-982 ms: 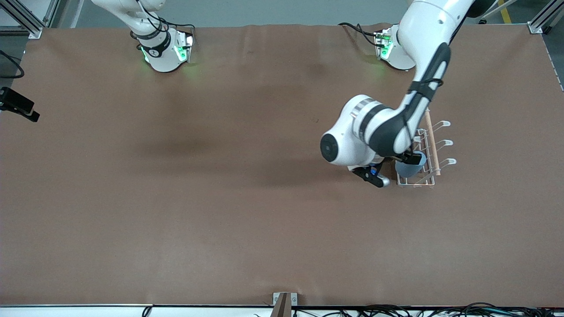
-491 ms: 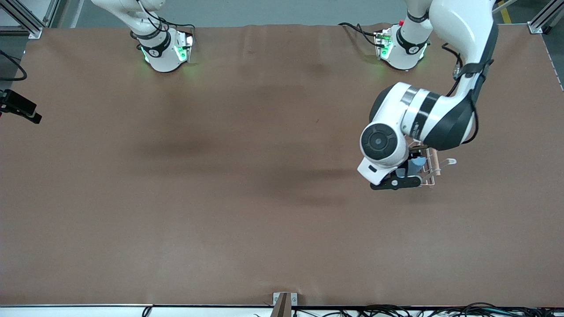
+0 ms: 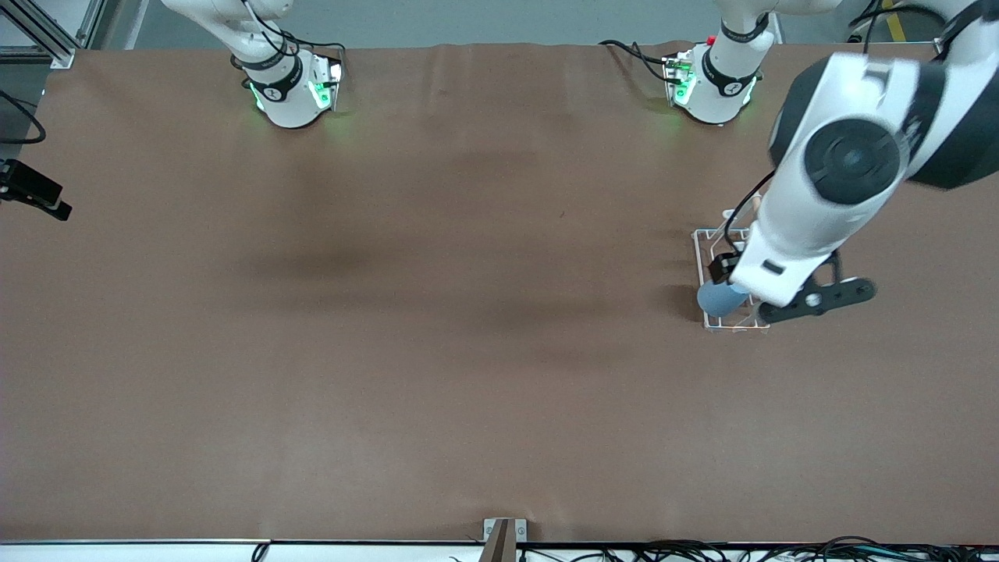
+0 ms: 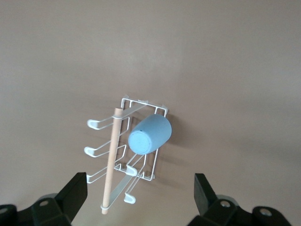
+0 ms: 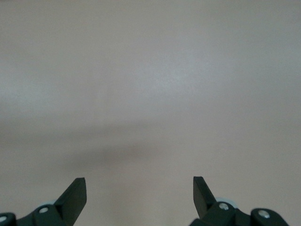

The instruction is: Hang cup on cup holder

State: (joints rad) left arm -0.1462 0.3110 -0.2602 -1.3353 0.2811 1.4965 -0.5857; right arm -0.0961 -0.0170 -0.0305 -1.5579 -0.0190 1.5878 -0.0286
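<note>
The light-blue cup (image 3: 719, 297) hangs tilted, mouth down, on a prong of the white wire cup holder (image 3: 705, 233), at the holder's end nearer the front camera. In the left wrist view the cup (image 4: 149, 134) shows its closed bottom, beside the holder's wire frame (image 4: 141, 102) and the wooden rod (image 4: 111, 162). My left gripper (image 4: 139, 195) is open and empty, up in the air over the holder, apart from the cup; in the front view it (image 3: 730, 269) is mostly hidden under the hand. My right gripper (image 5: 139, 195) is open and empty over bare table; that arm waits.
The brown table mat (image 3: 437, 312) spreads wide toward the right arm's end. The holder stands near the left arm's end of the table. The left arm's wrist and hand (image 3: 851, 156) hang over the holder's rod and several of its prongs.
The left gripper was at the cup on the holder; it has let go and risen. The left arm has swung toward its own end of the table. The cup stays on the prong.
</note>
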